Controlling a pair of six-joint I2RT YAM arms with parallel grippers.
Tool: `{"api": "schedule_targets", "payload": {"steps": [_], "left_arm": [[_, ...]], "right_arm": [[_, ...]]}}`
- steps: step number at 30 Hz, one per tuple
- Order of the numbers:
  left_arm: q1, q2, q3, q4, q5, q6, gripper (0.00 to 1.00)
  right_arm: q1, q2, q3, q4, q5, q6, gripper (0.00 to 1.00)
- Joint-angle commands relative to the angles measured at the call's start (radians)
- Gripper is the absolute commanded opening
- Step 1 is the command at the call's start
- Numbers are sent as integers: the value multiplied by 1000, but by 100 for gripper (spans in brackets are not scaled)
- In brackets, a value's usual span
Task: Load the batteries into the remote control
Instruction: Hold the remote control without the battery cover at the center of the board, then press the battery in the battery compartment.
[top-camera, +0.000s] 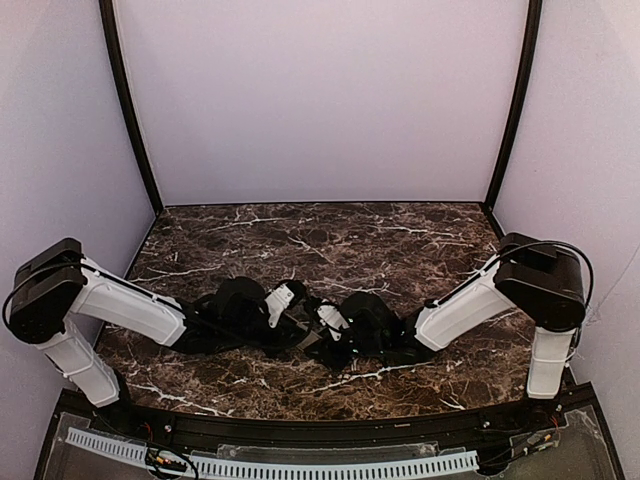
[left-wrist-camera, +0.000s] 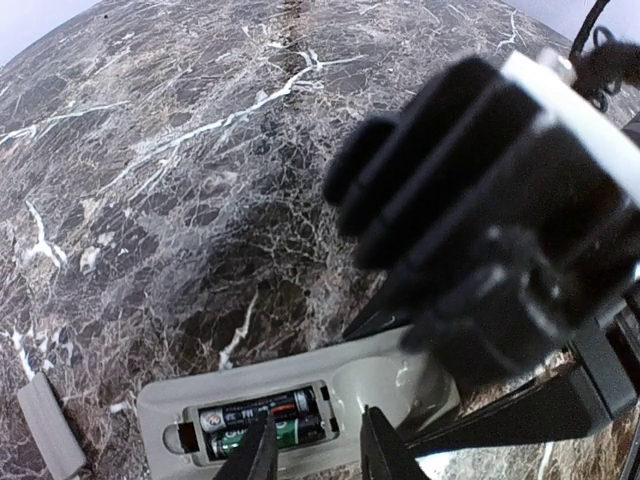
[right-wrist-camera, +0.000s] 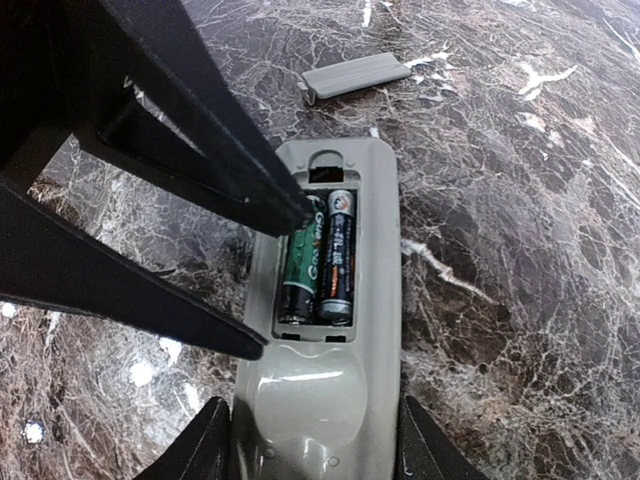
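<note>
Centrally, toward the near edge of the marbled table (right-wrist-camera: 520, 200), the remote control (right-wrist-camera: 320, 400) lies back up with its compartment uncovered. Both batteries (right-wrist-camera: 335, 260) sit side by side inside, one black, one green. Fingers of the left claw (left-wrist-camera: 320, 455) stand apart, holding nothing, over the compartment, with one fingertip (right-wrist-camera: 280, 195) above the green one. Fingers of the right claw (right-wrist-camera: 320, 440) flank the remote's rounded end, one on each side; whether they press on it cannot be told. The grey battery cover (right-wrist-camera: 355, 75) lies flat on the table, apart from the remote, beyond its compartment end.
</note>
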Motion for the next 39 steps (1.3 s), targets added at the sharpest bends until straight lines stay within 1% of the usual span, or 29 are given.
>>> {"api": "schedule_targets", "payload": {"steps": [1, 5, 11, 15, 22, 26, 31, 39], "left_arm": [[-10, 25, 42, -35, -40, 10, 30], [-15, 42, 55, -45, -53, 7, 29], [-22, 65, 70, -59, -62, 13, 26], [-25, 78, 80, -75, -72, 16, 25], [-25, 68, 77, -111, -94, 25, 19], [-26, 59, 68, -131, -96, 36, 19], [-28, 59, 64, -151, -100, 55, 22], [-42, 89, 94, -184, -144, 83, 22]], "right_arm": [[13, 78, -42, -167, -3, -3, 44], [18, 82, -40, -170, 30, 1, 42], [21, 83, -38, -173, 31, 4, 38], [21, 85, -38, -176, 33, 6, 38], [21, 91, -35, -186, 36, 9, 33], [20, 91, -34, -188, 39, 10, 33], [21, 94, -31, -193, 38, 12, 33], [21, 97, -25, -200, 43, 15, 32]]}}
